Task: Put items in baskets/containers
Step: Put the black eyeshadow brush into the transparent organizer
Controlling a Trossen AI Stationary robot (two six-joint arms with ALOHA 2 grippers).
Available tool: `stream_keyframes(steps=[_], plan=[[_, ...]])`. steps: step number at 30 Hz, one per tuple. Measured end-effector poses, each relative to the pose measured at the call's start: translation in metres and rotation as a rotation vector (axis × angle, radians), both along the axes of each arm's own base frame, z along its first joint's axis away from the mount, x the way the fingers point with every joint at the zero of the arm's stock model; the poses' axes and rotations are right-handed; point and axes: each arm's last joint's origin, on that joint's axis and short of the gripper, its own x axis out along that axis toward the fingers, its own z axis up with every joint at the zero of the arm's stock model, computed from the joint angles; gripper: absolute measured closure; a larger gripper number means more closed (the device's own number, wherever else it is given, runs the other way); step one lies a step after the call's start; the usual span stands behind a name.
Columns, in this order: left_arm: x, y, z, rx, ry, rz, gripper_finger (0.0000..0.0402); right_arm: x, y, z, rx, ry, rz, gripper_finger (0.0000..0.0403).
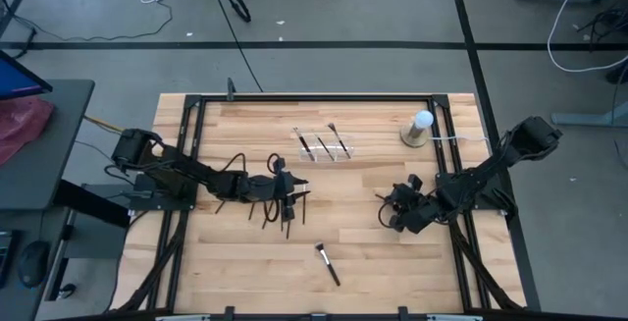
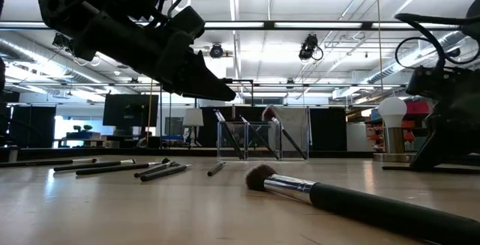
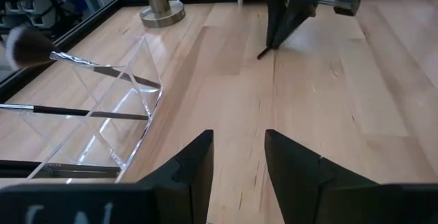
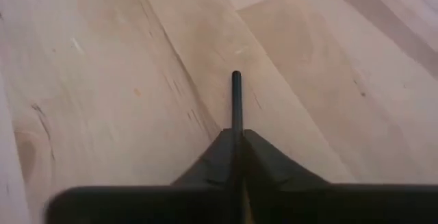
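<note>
The clear organiser tray [image 1: 324,147] stands at the table's far middle with three brushes leaning in it, their tips over its rim [image 3: 27,49]. A heap of dark brushes [image 1: 275,208] lies flat left of centre. One thicker brush [image 1: 327,263] lies alone near the near edge. My left gripper [image 3: 238,152] is open and raised above the heap [image 2: 120,168], between it and the tray. My right gripper [image 1: 391,211] is right of centre, shut on a thin dark brush. My right gripper pinches a thin dark brush handle [image 4: 236,114] between its two fingers. A short length of the handle sticks out past the fingertips. In the left wrist view the fingers [image 3: 280,25] point down and the brush end [image 3: 261,54] slants toward the wood; whether it touches, I cannot tell.
A white ball on a tan round base [image 1: 419,130] stands right of the tray, its cord running to the right. A black frame [image 1: 314,97] runs round the tabletop. Bare wood lies between the two grippers and along the near edge.
</note>
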Motion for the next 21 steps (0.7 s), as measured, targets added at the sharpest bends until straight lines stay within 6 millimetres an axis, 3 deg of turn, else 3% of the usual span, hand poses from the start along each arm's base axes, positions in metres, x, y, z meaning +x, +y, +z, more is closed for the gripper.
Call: stream_keyframes(steps=[5, 10, 14, 21], plan=[[0.000, 0.000, 0.000, 0.000, -0.002, 0.000, 0.0264, 0.003, 0.002, 0.001, -0.010, -0.028, 0.022, 0.0386], [0.000, 0.000, 0.000, -0.001, -0.003, -0.005, 0.0264, 0.018, 0.009, 0.010, -0.012, -0.181, 0.054, 0.0397], [0.001, -0.002, 0.001, -0.009, -0.003, -0.059, 0.0264, 0.037, 0.018, 0.031, -0.048, -0.433, 0.100, 0.0397], [0.004, -0.006, 0.011, 0.004, -0.100, -0.207, 0.0264, 0.054, 0.030, 0.088, -0.136, -0.918, 0.236, 0.0397]])
